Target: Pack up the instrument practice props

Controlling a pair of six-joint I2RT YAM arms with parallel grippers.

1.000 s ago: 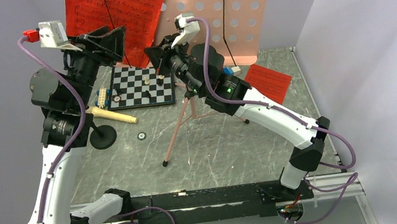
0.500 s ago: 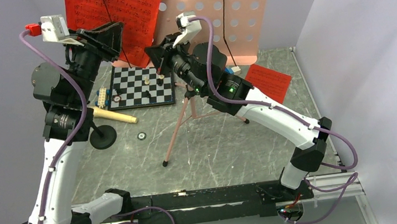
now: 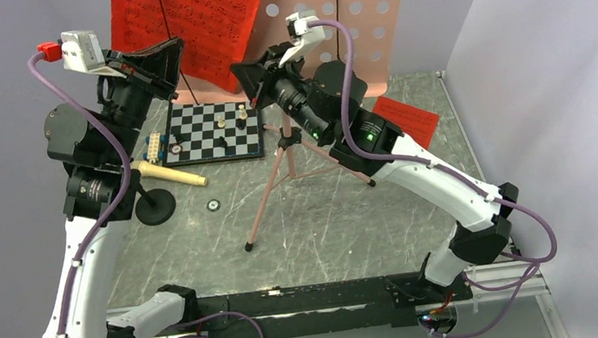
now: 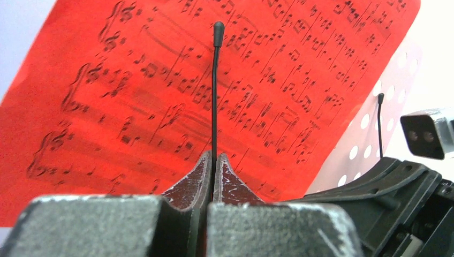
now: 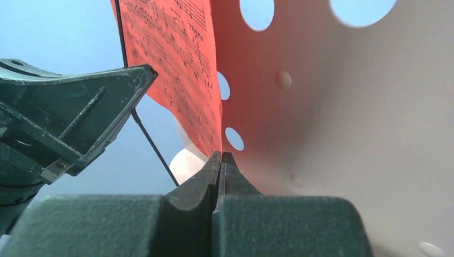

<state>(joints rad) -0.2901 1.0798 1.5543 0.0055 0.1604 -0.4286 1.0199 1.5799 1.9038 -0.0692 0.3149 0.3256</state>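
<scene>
The pink perforated music stand (image 3: 355, 20) rises at the back on its tripod legs (image 3: 266, 191). A red sheet-music page (image 3: 196, 20) leans on it behind a thin black wire holder (image 4: 214, 91). My left gripper (image 3: 174, 49) (image 4: 214, 156) is shut on that wire. At the page's lower right corner (image 5: 206, 107), my right gripper (image 3: 246, 74) (image 5: 221, 155) is shut on the page. The cream microphone (image 3: 170, 175) lies on the table beside its black round base (image 3: 155, 207). Another red page (image 3: 406, 121) lies flat at the right.
A chessboard with pieces (image 3: 216, 131) sits under the two grippers, with small coloured bricks (image 3: 156, 145) at its left edge. A small round piece (image 3: 213, 204) lies near the microphone base. A second black wire (image 3: 338, 30) hangs on the stand's right half. Walls close in on three sides.
My left gripper has closed on the wire holder. My right gripper has moved right and up, and the red page has slid right across the stand with it.
</scene>
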